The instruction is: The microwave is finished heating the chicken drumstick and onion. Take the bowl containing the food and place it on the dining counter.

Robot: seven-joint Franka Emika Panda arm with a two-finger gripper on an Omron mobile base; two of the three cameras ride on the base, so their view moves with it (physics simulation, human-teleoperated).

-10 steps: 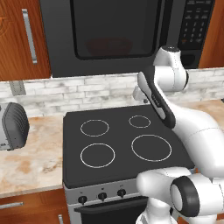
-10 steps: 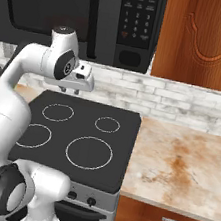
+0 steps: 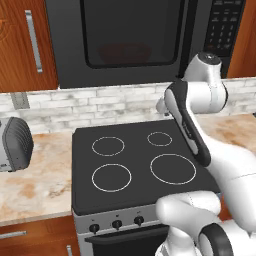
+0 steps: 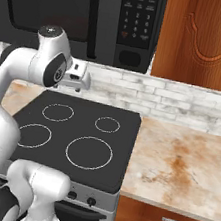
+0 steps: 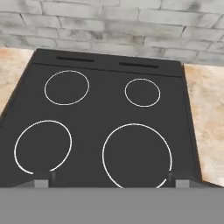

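- Gripper (image 5: 109,178) jaws spread wide, one tip at each bottom corner of the hand view; nothing between them, nothing touched.
- It hangs above the black stovetop (image 5: 109,127), pointing down at the four rings.
- Microwave (image 3: 135,40) is mounted over the stove, higher than the hand, door closed.
- Faint red shape behind the dark glass, likely the bowl (image 3: 125,51); contents too dim to tell.
- Grey toaster (image 3: 14,145) on the left counter.

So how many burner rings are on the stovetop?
4 on the stovetop: back left, back right, front left, and the largest at front right, its near edge cut off in the hand view.
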